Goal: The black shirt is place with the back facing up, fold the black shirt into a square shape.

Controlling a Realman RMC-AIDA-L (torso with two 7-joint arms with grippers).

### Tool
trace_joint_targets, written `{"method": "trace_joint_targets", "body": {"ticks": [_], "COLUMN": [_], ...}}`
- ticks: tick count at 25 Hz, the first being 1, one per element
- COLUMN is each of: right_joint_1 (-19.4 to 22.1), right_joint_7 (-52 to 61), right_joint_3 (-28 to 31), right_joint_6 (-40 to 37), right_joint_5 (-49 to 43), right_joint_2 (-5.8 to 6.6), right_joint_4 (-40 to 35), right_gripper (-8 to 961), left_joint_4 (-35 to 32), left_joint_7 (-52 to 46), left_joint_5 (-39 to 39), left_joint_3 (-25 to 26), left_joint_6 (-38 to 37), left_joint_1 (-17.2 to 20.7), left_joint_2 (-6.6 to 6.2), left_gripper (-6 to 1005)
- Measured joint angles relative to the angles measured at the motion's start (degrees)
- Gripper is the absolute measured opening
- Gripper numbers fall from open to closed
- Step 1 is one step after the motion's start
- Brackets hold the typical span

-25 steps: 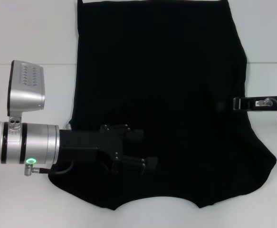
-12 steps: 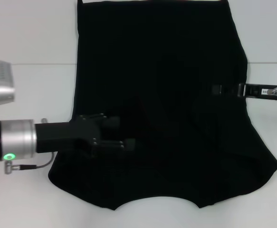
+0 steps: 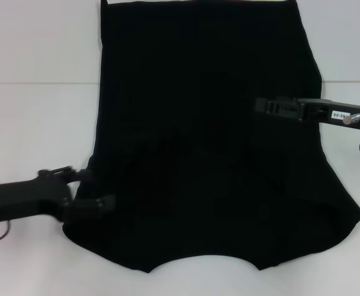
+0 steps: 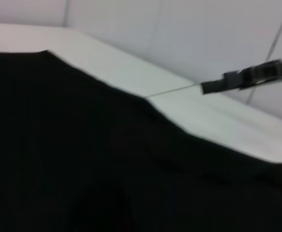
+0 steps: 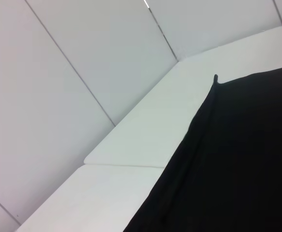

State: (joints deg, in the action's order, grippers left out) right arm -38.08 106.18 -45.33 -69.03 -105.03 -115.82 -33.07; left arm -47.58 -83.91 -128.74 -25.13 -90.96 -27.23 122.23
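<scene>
The black shirt [image 3: 204,154] lies spread flat on the white table [image 3: 37,123], plain side up, its curved edge toward me; no lettering shows. My left gripper [image 3: 96,188] is low at the shirt's near left edge, open, its two fingers spread over the cloth's border with nothing held. My right gripper [image 3: 260,105] reaches in from the right and hovers over the shirt's right side, seen side-on as one dark bar. The left wrist view shows the shirt [image 4: 82,159] close below and the right gripper [image 4: 208,87] farther off. The right wrist view shows only the shirt's edge [image 5: 237,169] on the table.
Bare white tabletop [image 3: 31,49] lies on both sides of the shirt, crossed by a seam [image 3: 37,83]. Pale wall panels [image 5: 82,58] stand behind the table. The shirt's far edge runs out of the head view at the top.
My left arm has drawn back leftward and toward me, from mid-shirt to its near left edge. My right gripper has pushed in from the right edge over the shirt, a little farther away.
</scene>
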Motion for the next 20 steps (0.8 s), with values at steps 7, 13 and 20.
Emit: {"method": "trace_joint_targets", "body": {"ticks": [7,13,20], "right_joint_1": [-0.67,-0.86,-1.02], "right_joint_7": [-0.96,-0.93,-0.79], "right_joint_3": [0.19,0.13,0.21], "right_joint_6": [0.68,1.20,1.15], "right_joint_5": [0.04,0.08,0.10], "right_joint_2": [-1.11,-1.30,-1.40], "right_joint_4": [0.42,0.46,0.47], "right_gripper": [869,881,881], "left_joint_4": [-1.92,-0.80,0.89], "left_joint_7": [1.03,2.29,3.57], "left_joint_5": [-5.35,-7.12,-7.38], "left_joint_3": [2.33,1.96,0.24], "left_joint_6": [1.67,5.53,9.62], "left_joint_1": [3.01,2.89,2.10], "left_joint_2": [0.46,0.61,0.88], "left_gripper": [921,920,910]}}
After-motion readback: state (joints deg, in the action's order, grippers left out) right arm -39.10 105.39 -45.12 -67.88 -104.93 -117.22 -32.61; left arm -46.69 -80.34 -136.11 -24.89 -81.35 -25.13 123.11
